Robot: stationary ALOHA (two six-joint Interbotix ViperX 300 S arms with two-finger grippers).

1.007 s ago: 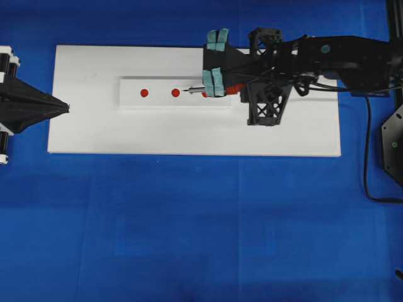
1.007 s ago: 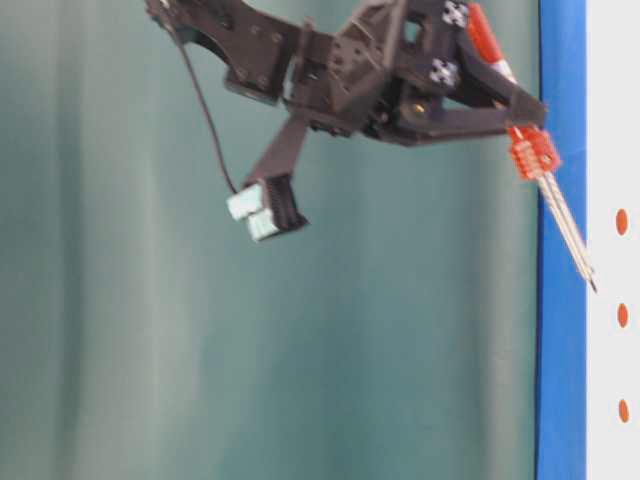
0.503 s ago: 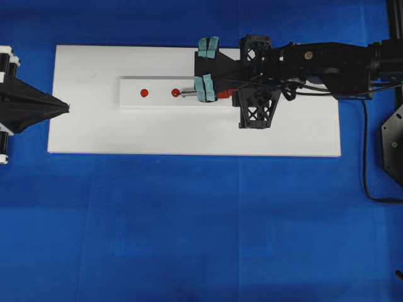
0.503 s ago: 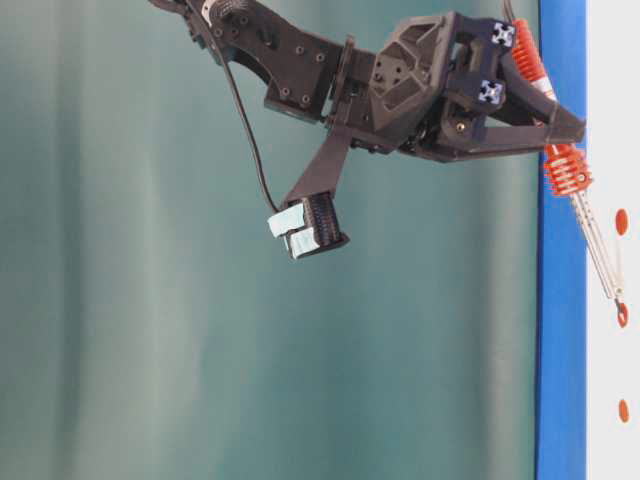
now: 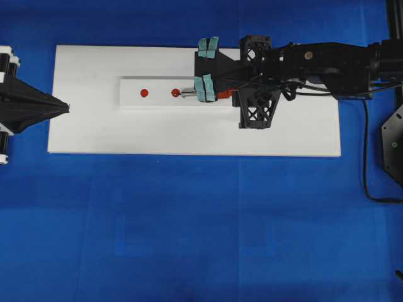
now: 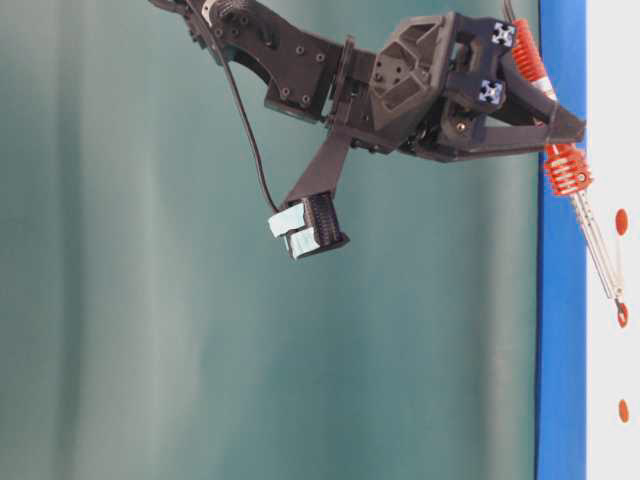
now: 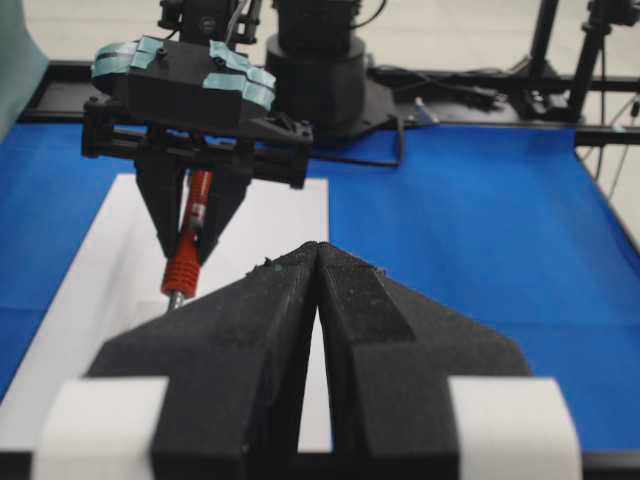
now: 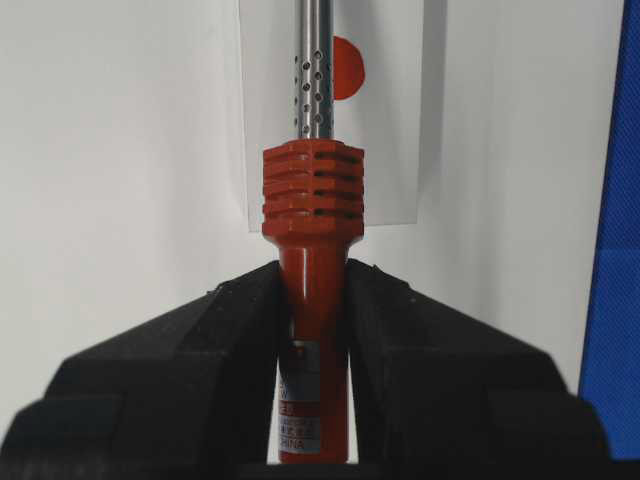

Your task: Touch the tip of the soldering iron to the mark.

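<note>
Nothing is shifting since half a second ago; over the full second, though, the right end effector (image 5: 206,87) has advanced along the block, carrying the soldering iron (image 8: 312,300) from short of the middle dot to right on it. Its tip is now meeting the mark (image 5: 175,92), seen in the table-level view as the dark point sitting against that dot (image 6: 622,315).

Room around it: the white block (image 5: 157,100) is stretching ahead of the end effector, with another red dot (image 5: 144,92) farther ahead and well clear of the tip. The white board (image 5: 94,132) is lying broad on the blue tabletop (image 5: 189,233), its near and far edges well apart from the tool.

Pose: the right arm is reaching in low, and the tool is slanting down and forward from its grip. The black fingers (image 8: 200,370) are pressing the red-orange handle from both sides, behind the ribbed collar.

The left end effector (image 7: 316,300) is parking at the far end of the board, directly facing the right one, its two halves pressed together with nothing between them.
</note>
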